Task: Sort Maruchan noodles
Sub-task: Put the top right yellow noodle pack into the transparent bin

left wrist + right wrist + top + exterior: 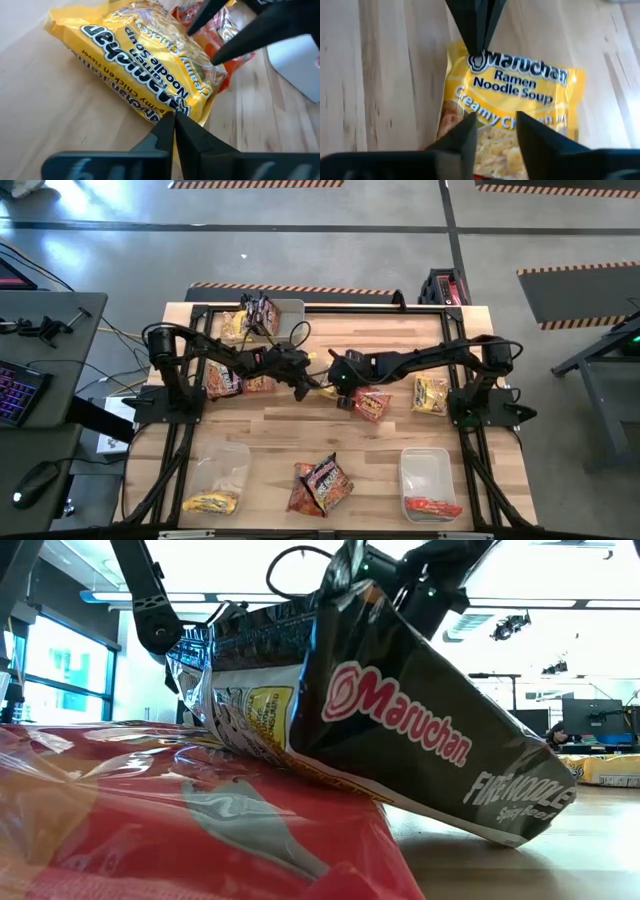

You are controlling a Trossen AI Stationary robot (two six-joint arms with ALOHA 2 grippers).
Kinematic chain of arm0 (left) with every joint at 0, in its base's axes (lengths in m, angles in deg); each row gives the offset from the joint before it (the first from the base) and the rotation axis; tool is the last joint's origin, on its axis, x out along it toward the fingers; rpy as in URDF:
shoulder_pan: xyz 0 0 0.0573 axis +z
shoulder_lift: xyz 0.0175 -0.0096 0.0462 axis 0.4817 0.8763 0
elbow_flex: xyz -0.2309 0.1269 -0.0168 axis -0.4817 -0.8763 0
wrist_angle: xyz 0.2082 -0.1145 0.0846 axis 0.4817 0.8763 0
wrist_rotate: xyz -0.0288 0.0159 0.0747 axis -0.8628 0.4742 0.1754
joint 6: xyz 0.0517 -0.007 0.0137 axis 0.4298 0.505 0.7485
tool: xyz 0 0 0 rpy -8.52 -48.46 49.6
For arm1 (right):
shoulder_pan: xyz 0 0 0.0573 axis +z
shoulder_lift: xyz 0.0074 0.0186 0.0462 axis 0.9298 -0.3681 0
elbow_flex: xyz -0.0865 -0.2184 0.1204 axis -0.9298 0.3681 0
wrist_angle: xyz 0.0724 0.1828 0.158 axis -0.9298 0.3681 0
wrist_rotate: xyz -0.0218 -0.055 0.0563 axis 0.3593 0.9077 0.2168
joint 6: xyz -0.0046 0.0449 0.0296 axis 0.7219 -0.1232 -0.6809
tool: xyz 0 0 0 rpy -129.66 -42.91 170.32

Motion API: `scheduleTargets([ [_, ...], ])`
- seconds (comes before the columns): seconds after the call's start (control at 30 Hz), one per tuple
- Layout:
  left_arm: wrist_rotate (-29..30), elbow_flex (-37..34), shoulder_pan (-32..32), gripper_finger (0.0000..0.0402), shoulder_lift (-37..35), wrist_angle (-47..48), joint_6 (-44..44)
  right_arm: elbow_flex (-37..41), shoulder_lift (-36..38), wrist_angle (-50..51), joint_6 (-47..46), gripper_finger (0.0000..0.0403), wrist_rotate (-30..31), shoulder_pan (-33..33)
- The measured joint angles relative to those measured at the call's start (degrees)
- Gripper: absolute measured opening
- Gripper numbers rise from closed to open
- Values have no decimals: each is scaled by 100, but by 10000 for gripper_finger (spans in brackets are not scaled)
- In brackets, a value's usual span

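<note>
**Handover of a yellow packet at mid-worktop**

At the middle of the wooden worktop (300,440), both dark arms meet over one yellow Creamy Chicken packet (512,107), which lies just beside a red-orange packet (372,404). The left gripper (174,120) has its fingers pressed together on the packet's edge seam, so it holds the packet by a thin strip of plastic. The right gripper (496,132) hovers over the same packet from the opposite side, its fingers parted with printed wrapper showing between them; it grips nothing.

To do this step well, the left arm likely needs to lift slowly, since a pinch on a crinkly seam can slip. The right arm should close carefully on the packet to take it, so the two sets of fingers do not knock.

Both arms reach inward from their bases at the worktop's side edges, elbows bent, wrists angled downward toward the packet. Farther from it, a clear bin (216,478) near the front left corner holds another yellow packet (210,503), a probable destination. A dark brown-black packet (420,730) leans near the front edge.
</note>
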Motion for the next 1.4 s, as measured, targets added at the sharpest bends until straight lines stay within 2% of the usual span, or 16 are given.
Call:
scheduleTargets([
  [0.23, -247, -2, 7, 1, -2, -537, -561, 0, 0, -16, -657, 232, 710, 553],
  [0.43, -285, 0, 7, 0, -4, -1037, -885, 0, 0, -153, -1342, 279, 1736, 1072],
  [0.6, -251, 0, 7, 0, -4, -1210, -1003, 0, 0, -152, -2140, 284, 3038, 1349],
  [0.7, -243, 24, 7, 0, -6, -1381, -1058, -1, -32, -156, -2334, 284, 3615, 1483],
  [0.97, -231, 361, -4, 0, -6, -1334, -1027, -7, -432, -340, -2817, 284, 3802, 1693],
  [1.27, -217, 474, -65, 0, -6, -1326, -1027, 0, -757, -347, -4902, 284, 4851, 1623],
  [1.4, -199, 474, -139, 0, -6, -1304, -1017, 0, -837, -436, -5169, 284, 4922, 1551],
])
